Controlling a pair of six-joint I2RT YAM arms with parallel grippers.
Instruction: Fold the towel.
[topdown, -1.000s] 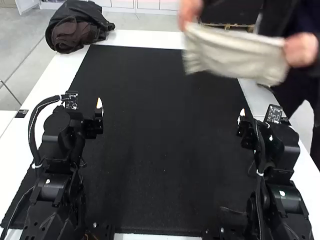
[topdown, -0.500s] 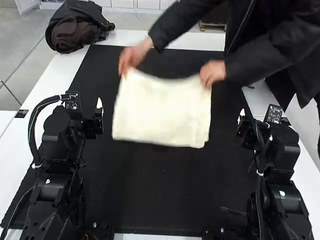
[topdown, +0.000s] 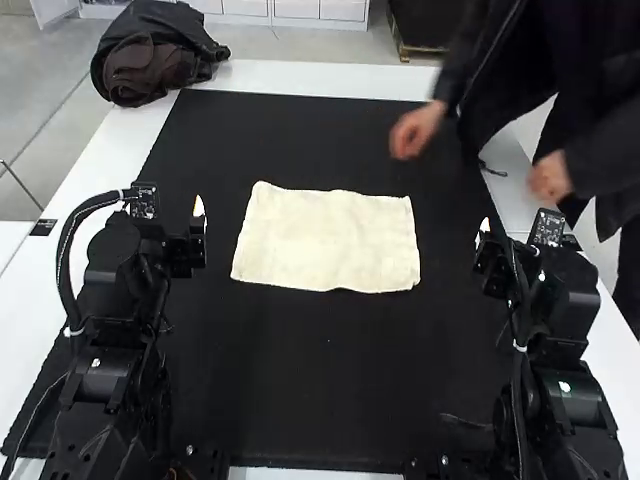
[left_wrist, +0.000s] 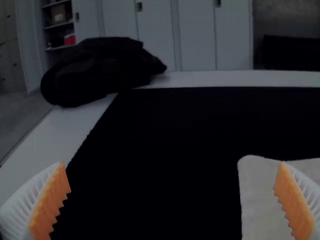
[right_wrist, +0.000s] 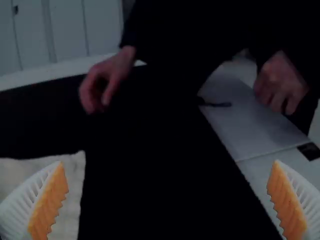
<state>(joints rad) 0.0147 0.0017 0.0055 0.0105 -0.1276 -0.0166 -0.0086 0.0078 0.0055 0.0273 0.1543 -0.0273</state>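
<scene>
cream towel right of left pincer

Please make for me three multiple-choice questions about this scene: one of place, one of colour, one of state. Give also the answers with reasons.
1. Where does the towel lie?
A) On the bag
B) On the floor
C) On the black mat

2. Which colour are the pads of the left pincer?
A) Orange
B) Green
C) Blue

3. How is the left pincer?
A) Shut on the towel
B) Open
C) Shut on the bag

1: C, the high view shows dark mat all around the towel.
2: A, the left wrist view shows orange inner faces on white ribbed fingers.
3: B, its two fingers stand wide apart there.
</scene>
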